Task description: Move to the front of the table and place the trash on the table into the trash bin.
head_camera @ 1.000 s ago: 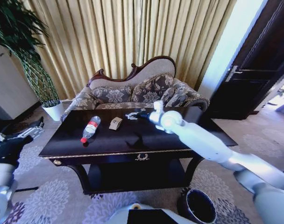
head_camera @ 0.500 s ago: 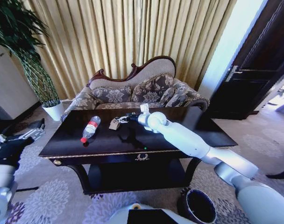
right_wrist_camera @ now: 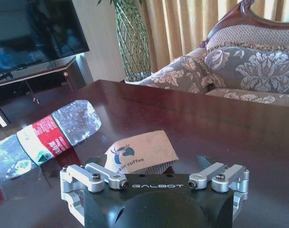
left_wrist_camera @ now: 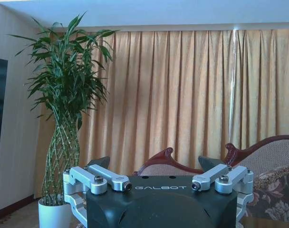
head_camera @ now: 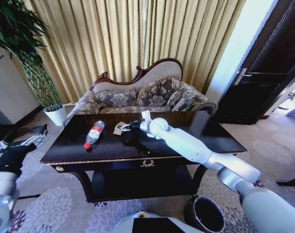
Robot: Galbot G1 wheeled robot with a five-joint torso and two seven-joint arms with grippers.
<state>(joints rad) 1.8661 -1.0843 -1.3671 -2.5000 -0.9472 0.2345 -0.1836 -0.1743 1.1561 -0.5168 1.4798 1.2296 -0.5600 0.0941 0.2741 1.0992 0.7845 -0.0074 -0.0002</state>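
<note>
On the dark table point(head_camera: 186, 145) lie a clear plastic bottle point(head_camera: 94, 134) with a red cap and a tan paper scrap point(head_camera: 119, 128). My right gripper point(head_camera: 124, 127) reaches across the tabletop and stands open right at the scrap. In the right wrist view the printed tan scrap point(right_wrist_camera: 142, 151) lies between the spread fingers of the right gripper point(right_wrist_camera: 149, 162), with the bottle point(right_wrist_camera: 44, 135) on its side to the left of it. The trash bin point(head_camera: 205, 216) stands on the floor at the table's near right corner. My left gripper point(head_camera: 21, 144) point(left_wrist_camera: 154, 164) hangs open off the table's left end.
A patterned sofa point(head_camera: 147, 97) stands close behind the table. A tall plant in a white pot point(head_camera: 55, 114) is at the far left, and a dark door point(head_camera: 264, 73) at the right. A TV on a black stand point(right_wrist_camera: 35, 33) shows past the table's end.
My right arm has swung left across the tabletop, bringing its gripper from the table's middle back to the tan paper scrap. The left arm has stayed put.
</note>
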